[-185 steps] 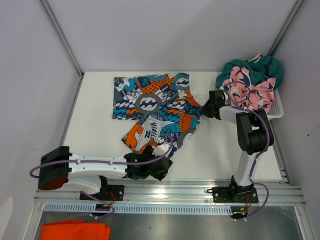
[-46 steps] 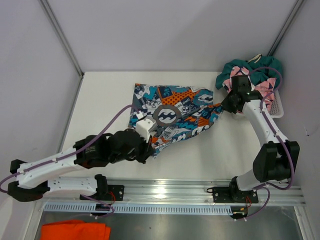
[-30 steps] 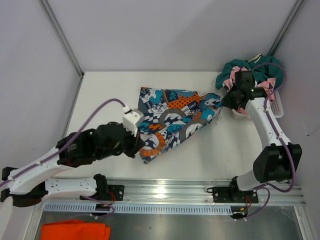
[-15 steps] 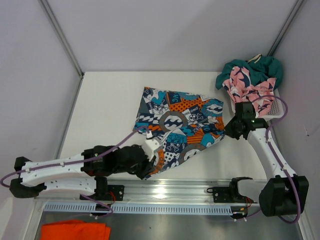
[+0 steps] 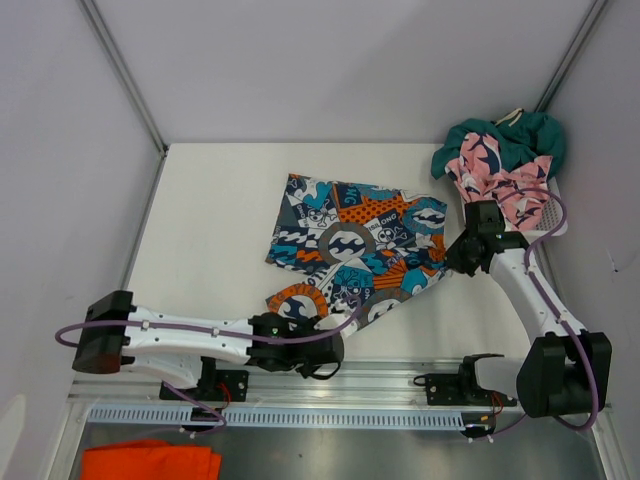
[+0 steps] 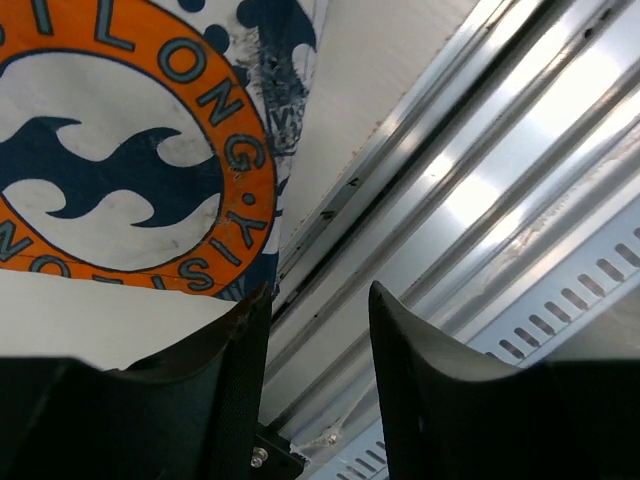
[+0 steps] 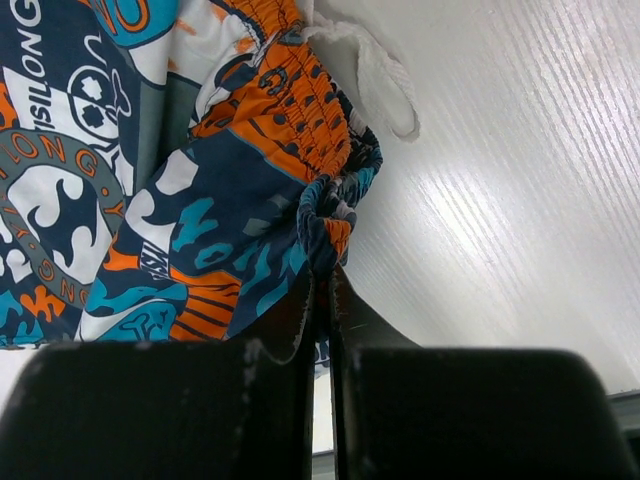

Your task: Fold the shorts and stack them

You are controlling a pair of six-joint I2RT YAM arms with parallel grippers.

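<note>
Down at the near left of the surface (image 5: 200, 220), the left tool (image 6: 320, 295) lies low and part open. There is nothing between its fingers (image 6: 235, 380). The orange-ringed hem of the graphic-print shorts (image 5: 355, 245) sits just beside it, not in it, and the metal rail (image 6: 480, 200) is close behind. My read is that this end of the fold is set down, so the tidy exit is a straight lift away from the hem, with no sideways sweep that would drag the cloth towards the rail. Across the middle, the shorts lie spread on the surface. One leg pokes out towards the near edge, so the layers look only roughly matched and will likely want squaring before another fold. Over on the right side of the garment, the right tool (image 7: 322, 255) is pinched tight on a bunched corner of the elastic waistband, held up off the surface. The good move there, I'd judge, is to ease that corner flat first. It should open only once the cloth is resting, then back off low so the gathered fabric doesn't spring up. Far right, the pink shark shorts (image 5: 495, 175) and the teal shorts (image 5: 510, 135) sit heaped over the white basket (image 5: 553, 215), well apart from the fold and not yet folded.
</note>
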